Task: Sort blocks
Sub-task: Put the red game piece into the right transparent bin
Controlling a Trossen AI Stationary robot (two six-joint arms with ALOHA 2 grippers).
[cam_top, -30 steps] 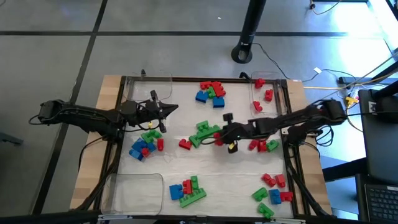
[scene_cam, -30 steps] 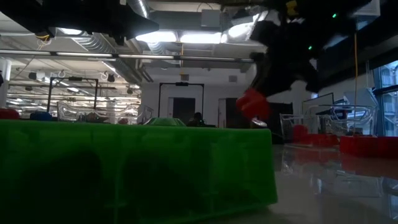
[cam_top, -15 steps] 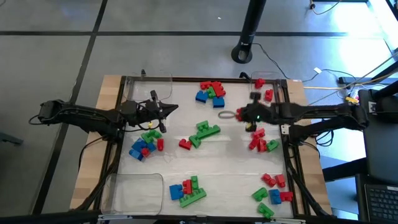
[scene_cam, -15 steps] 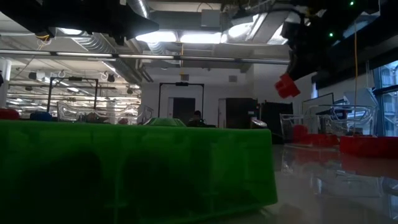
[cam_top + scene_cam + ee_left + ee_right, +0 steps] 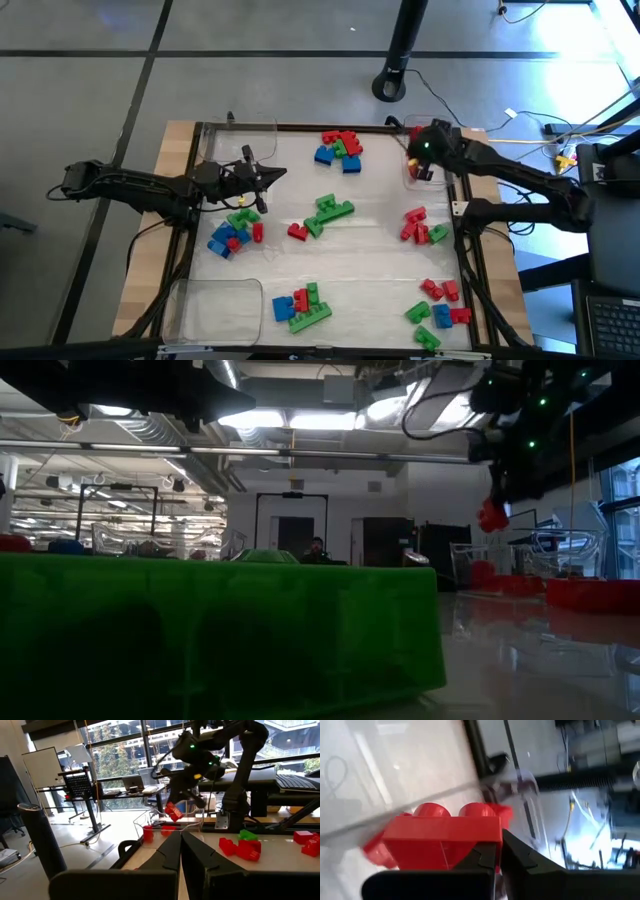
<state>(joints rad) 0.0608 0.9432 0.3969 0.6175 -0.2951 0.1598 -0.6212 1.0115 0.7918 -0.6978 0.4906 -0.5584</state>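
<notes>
Clamped on a red block (image 5: 445, 837), the right gripper (image 5: 418, 168) hung over the clear tray (image 5: 445, 135) at about two o'clock on the table (image 5: 370, 270), block raised off the surface and seen in the left wrist view as a small red brick (image 5: 173, 812) under the far arm. Already lying in that tray: a few red blocks (image 5: 431, 152). Pressed together on nothing, the left gripper (image 5: 277, 174) waited at about nine o'clock, high over the table, its fingers reaching beyond a mixed cluster (image 5: 233, 230) of green, blue and red blocks. Scattered over the rest of the table: a red, green and blue cluster (image 5: 340, 148) at twelve o'clock, green pieces with a red one (image 5: 322, 216) near the centre, red and green ones (image 5: 420, 227) at three o'clock, a mixed group (image 5: 303, 305) at six o'clock, another (image 5: 437, 305) at five o'clock. Sat at seven o'clock: a second clear tray (image 5: 215, 300).
</notes>
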